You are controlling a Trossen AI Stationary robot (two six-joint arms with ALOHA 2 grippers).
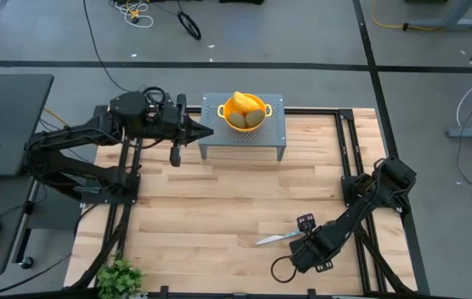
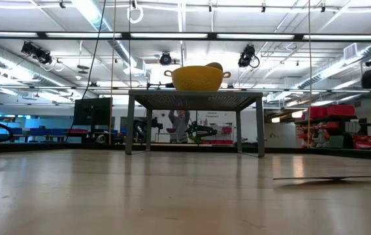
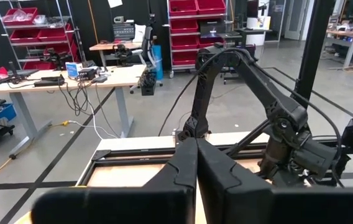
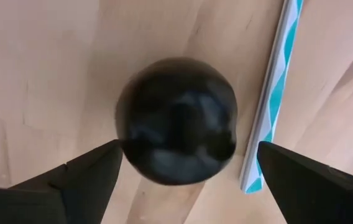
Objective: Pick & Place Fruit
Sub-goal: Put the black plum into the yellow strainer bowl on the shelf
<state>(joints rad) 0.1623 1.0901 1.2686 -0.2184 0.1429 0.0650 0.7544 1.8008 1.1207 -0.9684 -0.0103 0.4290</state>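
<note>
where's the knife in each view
high view: the knife lies on the wood table, lower right of centre, its handle end by the open right gripper.
low view: it is the thin strip flat on the tabletop at far right.
left wrist view: not in it.
right wrist view: its pale blue handle runs along the right side, beside the dark round fruit.
shared landmark: the wood table.

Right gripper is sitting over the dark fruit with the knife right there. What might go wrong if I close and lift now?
1. The dark round fruit is smooth and rounded; the open right gripper has its fingertips near the fruit's edge, so it may squirt out and roll.
2. The knife lies right beside the fruit; a finger could catch it and drag it.
3. The yellow bowl on the small metal table already holds fruit, so a drop could bounce out.
</note>
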